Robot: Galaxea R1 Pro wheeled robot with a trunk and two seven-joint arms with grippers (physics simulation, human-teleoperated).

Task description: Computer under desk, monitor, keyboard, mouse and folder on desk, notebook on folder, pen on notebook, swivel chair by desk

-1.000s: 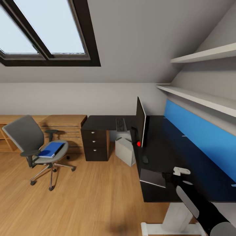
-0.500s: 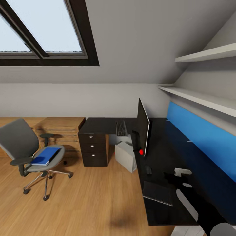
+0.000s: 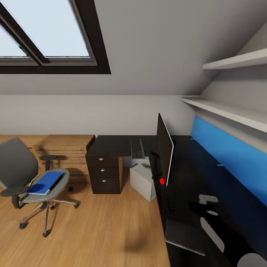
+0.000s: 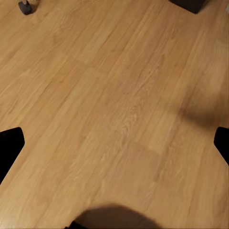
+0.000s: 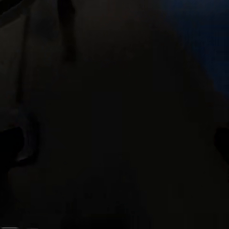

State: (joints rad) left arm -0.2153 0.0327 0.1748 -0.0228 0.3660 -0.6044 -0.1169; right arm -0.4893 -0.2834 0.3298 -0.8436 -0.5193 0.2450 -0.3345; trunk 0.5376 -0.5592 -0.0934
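Note:
The swivel chair (image 3: 16, 167) stands on the wood floor at the left, with the blue folder (image 3: 46, 182) lying on its seat. The black desk (image 3: 115, 144) runs along the back and down the right side. On it the keyboard (image 3: 137, 148) lies at the far corner, and the monitor (image 3: 164, 152) stands edge-on. The dark notebook (image 3: 184, 237) lies near the desk's front edge. The grey computer (image 3: 142, 180) sits on the floor under the desk. My right arm (image 3: 212, 230) reaches over the desk; the right gripper (image 5: 114, 143) is open above the dark top. My left gripper (image 4: 114, 145) is open over bare floor.
A dark three-drawer unit (image 3: 105, 174) holds up the desk's left end, with a light-wood dresser (image 3: 63, 148) beside it. A blue wall panel (image 3: 230, 159) and two white shelves (image 3: 230, 111) line the right wall. Open wood floor (image 3: 104, 230) lies between chair and desk.
The whole view has shifted: the desk looms closer and the chair sits further left in the picture. The camera moved; the objects themselves stayed put.

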